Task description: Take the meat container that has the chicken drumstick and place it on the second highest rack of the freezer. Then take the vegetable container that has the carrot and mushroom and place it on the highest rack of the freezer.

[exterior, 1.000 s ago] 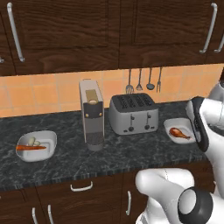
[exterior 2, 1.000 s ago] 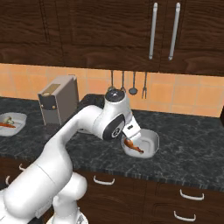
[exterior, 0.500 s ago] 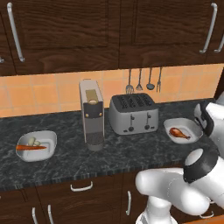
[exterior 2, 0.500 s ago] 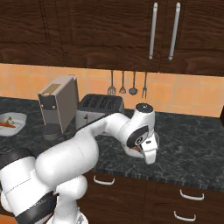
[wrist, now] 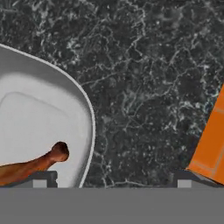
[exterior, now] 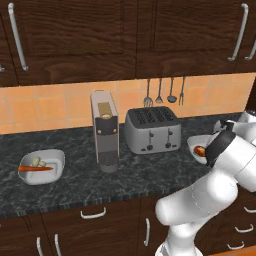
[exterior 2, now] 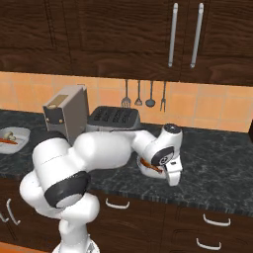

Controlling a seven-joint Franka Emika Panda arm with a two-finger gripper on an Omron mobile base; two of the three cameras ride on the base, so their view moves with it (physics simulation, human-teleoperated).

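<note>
The gripper [wrist: 109, 179], jaws spread wide and empty, hovers beside the toaster [exterior: 152, 130] over the meat container [wrist: 83, 105] holding the drumstick [wrist: 30, 166]. Next, it should straddle the rim and close.

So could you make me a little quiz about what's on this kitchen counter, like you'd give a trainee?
1. True or false: the end effector is open.
2. What lies in the white container under the end effector? A) drumstick B) carrot C) bread
3. Which appliance stands between the coffee machine and that container?

Key: 1 true. 2 A, the chicken drumstick. 3 the toaster.
</note>
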